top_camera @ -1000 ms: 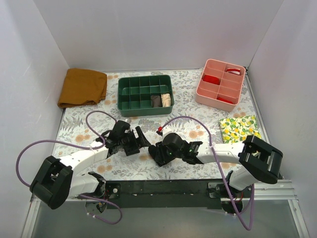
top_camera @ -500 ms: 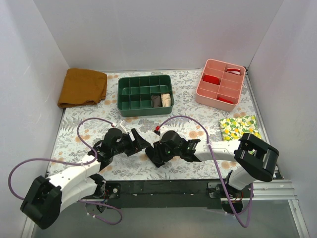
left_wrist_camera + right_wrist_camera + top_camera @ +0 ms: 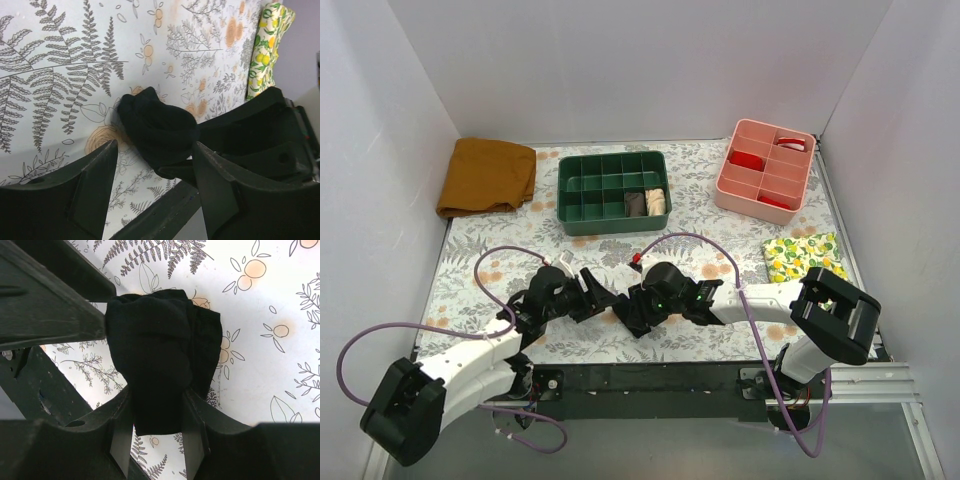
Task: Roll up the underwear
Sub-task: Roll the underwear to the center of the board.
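The underwear (image 3: 160, 360) is a black rolled-up bundle on the fern-print table. My right gripper (image 3: 156, 432) is shut on its near end, one finger on each side. In the top view the bundle (image 3: 623, 306) lies between the two grippers near the table's front middle. My left gripper (image 3: 155, 150) is open, its fingers (image 3: 90, 190) spread wide just short of the underwear (image 3: 157, 127), touching nothing that I can see. Both left fingers show beside the bundle in the right wrist view. The grey label is hidden.
A green divided tray (image 3: 612, 190) stands at the back centre and a pink divided tray (image 3: 768, 170) at the back right. A mustard-brown folded cloth (image 3: 485, 175) lies back left. A lemon-print cloth (image 3: 803, 258) lies at the right. The black base rail (image 3: 650, 378) runs along the near edge.
My left arm has swung and drawn its open gripper back a little toward the near left. My right gripper has shifted slightly left, still holding the underwear.
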